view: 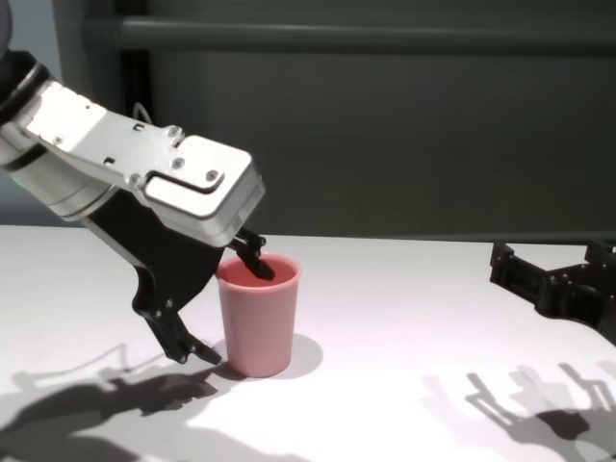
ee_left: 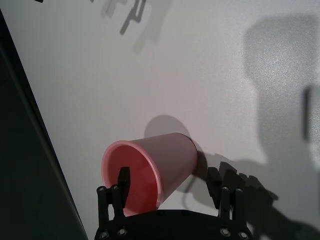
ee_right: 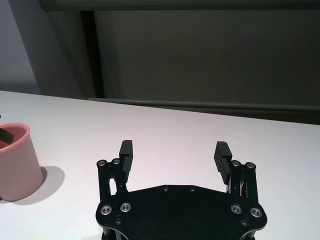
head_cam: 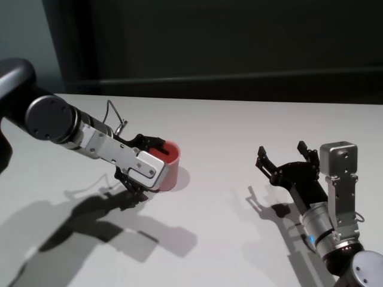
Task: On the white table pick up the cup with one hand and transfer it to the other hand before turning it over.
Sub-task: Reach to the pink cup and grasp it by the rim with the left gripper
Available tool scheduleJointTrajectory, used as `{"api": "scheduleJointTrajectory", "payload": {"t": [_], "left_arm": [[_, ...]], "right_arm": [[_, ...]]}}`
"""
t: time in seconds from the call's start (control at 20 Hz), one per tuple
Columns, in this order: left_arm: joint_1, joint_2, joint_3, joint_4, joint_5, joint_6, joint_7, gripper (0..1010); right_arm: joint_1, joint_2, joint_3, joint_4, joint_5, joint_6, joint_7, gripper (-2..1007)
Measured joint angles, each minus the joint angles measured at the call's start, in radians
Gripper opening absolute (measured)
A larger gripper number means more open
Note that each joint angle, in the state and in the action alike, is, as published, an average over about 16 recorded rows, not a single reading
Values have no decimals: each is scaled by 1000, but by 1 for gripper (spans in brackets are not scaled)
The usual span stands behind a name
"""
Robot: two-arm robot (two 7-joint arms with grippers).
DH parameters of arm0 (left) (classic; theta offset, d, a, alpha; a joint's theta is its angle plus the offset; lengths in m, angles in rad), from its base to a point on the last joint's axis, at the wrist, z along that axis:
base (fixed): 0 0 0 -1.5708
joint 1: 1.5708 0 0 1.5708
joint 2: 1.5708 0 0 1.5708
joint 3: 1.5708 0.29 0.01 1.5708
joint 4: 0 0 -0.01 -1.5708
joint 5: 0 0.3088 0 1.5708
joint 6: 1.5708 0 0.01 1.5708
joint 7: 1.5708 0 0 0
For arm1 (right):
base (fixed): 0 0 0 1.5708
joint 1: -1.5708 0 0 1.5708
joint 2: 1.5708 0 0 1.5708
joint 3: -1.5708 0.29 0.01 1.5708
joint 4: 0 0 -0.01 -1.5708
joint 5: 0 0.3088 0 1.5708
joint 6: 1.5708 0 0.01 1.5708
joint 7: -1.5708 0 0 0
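White table (head_cam: 227,125): big, flat and plain white. It fills most of the head view. A dark wall (head_cam: 239,42) stands behind its far edge.

Left arm (head_cam: 57,122): silver and black. It reaches in from the robot's left side and slants down to the cup.

Right arm (head_cam: 332,221): silver and black, on the robot's right side, well apart from the cup. A small blue light glows low on it.

Left gripper (view: 226,313): its fingers are spread wide and sit on both sides of the cup's wall. One finger (ee_left: 123,180) is inside the cup's mouth. The other finger (ee_left: 215,182) is outside, down near the table. They are not squeezing the cup.

Right gripper (ee_right: 174,156): its fingers are spread wide with nothing between them. It hangs just over the table.

Pink cup (view: 257,313): stands upright on the white table with its mouth up, on the robot's left side. It has no handle. Its rim is wider than its base.
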State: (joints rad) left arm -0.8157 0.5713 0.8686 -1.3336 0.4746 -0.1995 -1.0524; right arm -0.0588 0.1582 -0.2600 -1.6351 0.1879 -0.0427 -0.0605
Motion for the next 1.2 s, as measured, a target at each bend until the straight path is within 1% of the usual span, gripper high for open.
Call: {"api": "scheduleJointTrajectory", "payload": {"t": [0.25, 0.55, 0.85, 1.2], "left_arm": [[-14, -8, 17, 23, -2, -2, -6, 972], [-22, -7, 30, 32, -13, -2, -8, 874], [-26, 0, 40, 31, -30, 0, -12, 698], [-30, 10, 52, 28, -49, 5, -16, 447]], "right_arm": [[0, 0, 0, 0, 0, 0, 0, 1002], [0, 0, 0, 0, 0, 0, 0, 1002], [0, 0, 0, 0, 0, 0, 0, 1002], [0, 0, 0, 0, 0, 0, 0, 1002]]}}
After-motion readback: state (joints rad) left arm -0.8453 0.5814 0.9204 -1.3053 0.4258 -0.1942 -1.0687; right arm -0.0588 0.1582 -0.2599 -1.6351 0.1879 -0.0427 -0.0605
